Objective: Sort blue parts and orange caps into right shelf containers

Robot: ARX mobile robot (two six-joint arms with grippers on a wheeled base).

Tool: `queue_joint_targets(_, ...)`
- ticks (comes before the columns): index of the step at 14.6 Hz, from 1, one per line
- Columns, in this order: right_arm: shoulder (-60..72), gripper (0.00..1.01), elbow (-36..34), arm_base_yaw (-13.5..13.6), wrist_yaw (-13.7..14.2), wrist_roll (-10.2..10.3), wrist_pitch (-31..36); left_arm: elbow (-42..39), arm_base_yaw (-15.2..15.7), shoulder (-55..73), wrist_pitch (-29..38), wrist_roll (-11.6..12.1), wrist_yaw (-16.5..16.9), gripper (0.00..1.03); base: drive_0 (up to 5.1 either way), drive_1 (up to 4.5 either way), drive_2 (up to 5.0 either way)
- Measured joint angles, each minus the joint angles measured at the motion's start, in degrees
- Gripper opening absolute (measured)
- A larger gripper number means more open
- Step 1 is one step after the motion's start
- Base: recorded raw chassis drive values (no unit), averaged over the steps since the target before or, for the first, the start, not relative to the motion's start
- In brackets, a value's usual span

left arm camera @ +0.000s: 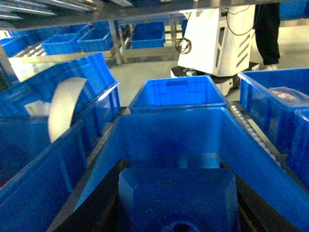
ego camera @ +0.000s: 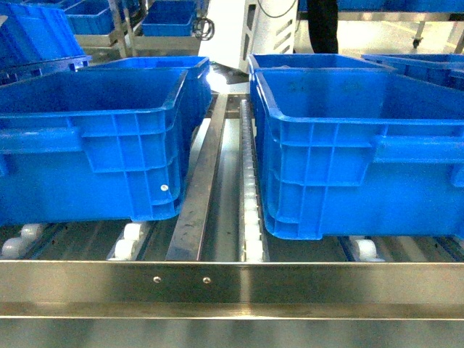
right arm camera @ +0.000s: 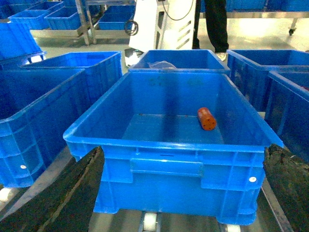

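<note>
In the left wrist view my left gripper (left arm camera: 173, 168) is partly open and opening around a blue part (left arm camera: 176, 198), a boxy block with a round stud, between the black fingers (left arm camera: 99, 208). It hangs over the open inside of a large blue crate (left arm camera: 174, 133). In the right wrist view my right gripper (right arm camera: 182, 151) stands wide open, with one finger (right arm camera: 63, 193) on each side of another blue crate (right arm camera: 169, 166). One orange cap (right arm camera: 206, 118) lies on that crate's floor. Neither gripper shows in the head view.
Two big blue crates (ego camera: 94, 138) (ego camera: 362, 145) sit side by side on the steel shelf (ego camera: 232, 283), with a roller track (ego camera: 250, 210) between them. More crates (right arm camera: 176, 60) stand behind and beside. A white machine (left arm camera: 217, 38) and a person's legs (right arm camera: 215, 24) are beyond the shelf.
</note>
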Motion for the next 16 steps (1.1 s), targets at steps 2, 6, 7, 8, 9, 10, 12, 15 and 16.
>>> queue_joint_targets(2, 0.20, 0.98, 0.28, 1.51, 0.98, 0.39, -0.90, 9.75, -0.52, 11.96, -1.51, 0.15, -1.20, 0.68, 0.0, 0.00, 0.0)
queue_joint_targets(6, -5.01, 0.98, -2.75, -0.26, -0.02, 1.38, -4.04, -8.39, -2.21, -12.68, -3.06, -5.35, 2.84, 0.93, 0.0, 0.00, 0.0)
queue_joint_targets(7, -6.14, 0.94, -5.40, -0.79, 1.38, 1.33, -1.88, -15.02, -2.19, -22.36, -4.35, -6.23, 2.95, 0.82, 0.0, 0.00, 0.0)
queue_joint_targets(8, -7.45, 0.80, -8.20, -1.51, 3.48, 0.79, 1.36, -24.02, -2.16, -30.91, -3.43, -6.75, 2.84, 0.66, 0.0, 0.00, 0.0)
queue_joint_targets(9, -10.21, 0.63, -9.97, -2.80, 2.80, 0.37, 1.07, -28.72, -1.86, -31.93, -3.43, -7.37, 2.64, 0.51, 0.0, 0.00, 0.0)
queue_joint_targets(10, -11.61, 0.54, -10.84, -3.58, 2.12, 0.31, 0.81, -31.21, -1.86, -32.06, -3.48, -7.41, 2.73, 0.42, 0.0, 0.00, 0.0)
queue_joint_targets(12, -14.91, 0.28, -13.42, -5.16, 0.57, 0.20, -0.79, -34.16, -1.99, -36.81, -2.08, -7.43, 2.86, 0.16, 0.0, 0.00, 0.0)
queue_joint_targets(15, -20.92, 0.02, -15.93, -11.30, -5.01, 0.17, -3.78, -39.69, -1.97, -41.90, -3.54, -7.61, 2.82, 0.02, 0.0, 0.00, 0.0)
queue_joint_targets(16, -22.45, 0.02, -16.59, -10.95, -5.40, 0.17, -4.98, -40.72, -1.99, -43.82, -3.93, -7.61, 2.86, 0.02, 0.0, 0.00, 0.0)
